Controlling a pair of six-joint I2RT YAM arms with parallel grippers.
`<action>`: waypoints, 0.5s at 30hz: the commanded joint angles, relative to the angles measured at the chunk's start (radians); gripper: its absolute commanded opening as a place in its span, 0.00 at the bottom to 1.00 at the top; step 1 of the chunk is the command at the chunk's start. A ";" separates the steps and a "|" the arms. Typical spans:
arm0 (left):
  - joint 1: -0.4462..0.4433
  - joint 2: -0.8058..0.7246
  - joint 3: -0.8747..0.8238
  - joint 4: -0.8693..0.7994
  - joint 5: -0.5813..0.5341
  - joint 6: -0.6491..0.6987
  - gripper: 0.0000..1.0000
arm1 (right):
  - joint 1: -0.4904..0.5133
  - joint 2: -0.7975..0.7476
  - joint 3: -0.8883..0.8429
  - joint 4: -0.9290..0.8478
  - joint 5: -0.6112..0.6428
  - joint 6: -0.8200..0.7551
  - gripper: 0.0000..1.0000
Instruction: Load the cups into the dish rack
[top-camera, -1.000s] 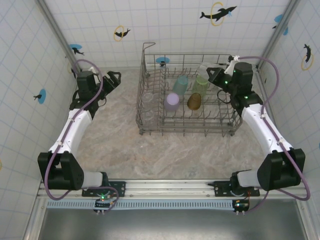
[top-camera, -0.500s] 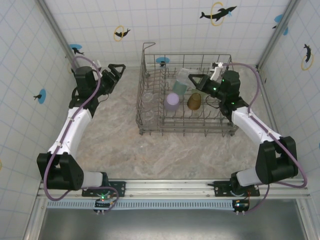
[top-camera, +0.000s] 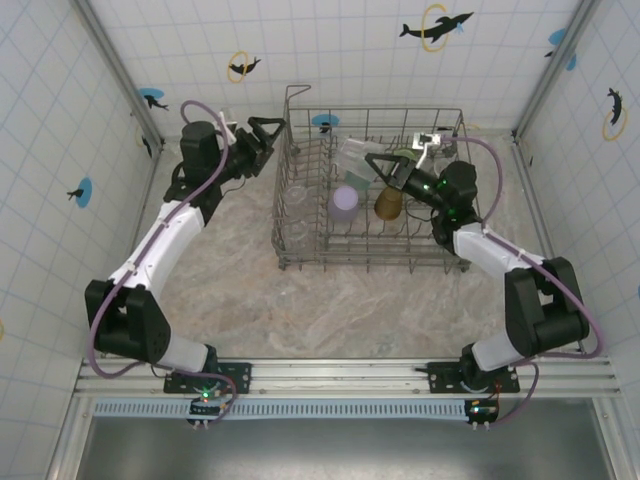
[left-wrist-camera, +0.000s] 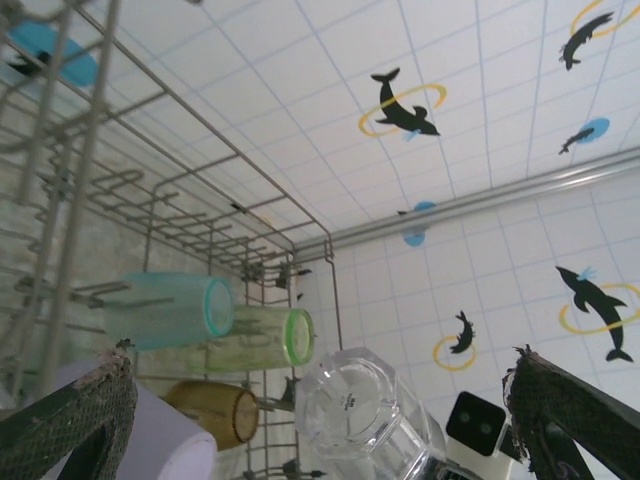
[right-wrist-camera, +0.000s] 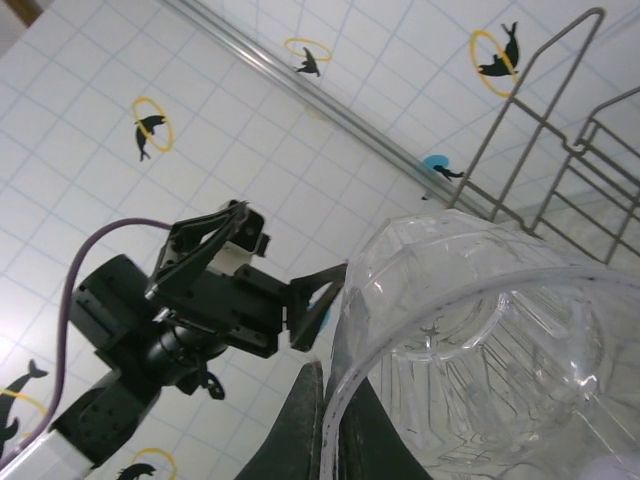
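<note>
The right pincer (top-camera: 372, 160) is clamped on the rim of a clear cup (top-camera: 350, 152), tipping it sideways above the dish rack (top-camera: 375, 262), likely to pass it to the other pincer, while the left pincer (top-camera: 270, 143) hangs wide open and empty beside the rack's far-left corner.

No words, numbers or brand names can be read anywhere. A tiny dark stamp (left-wrist-camera: 352, 403) sits on the base of the clear cup (left-wrist-camera: 385, 440), between the wide-spread fingers of the left gripper (left-wrist-camera: 320, 385), too small to make out.
</note>
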 joint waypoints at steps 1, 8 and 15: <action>-0.049 0.031 0.050 0.062 0.040 -0.050 0.98 | 0.015 0.022 -0.008 0.251 -0.045 0.090 0.00; -0.139 0.070 0.049 0.075 -0.006 -0.072 0.98 | 0.044 0.066 -0.002 0.320 -0.041 0.135 0.00; -0.199 0.101 0.059 0.114 0.007 -0.101 0.98 | 0.075 0.097 0.014 0.364 -0.048 0.163 0.00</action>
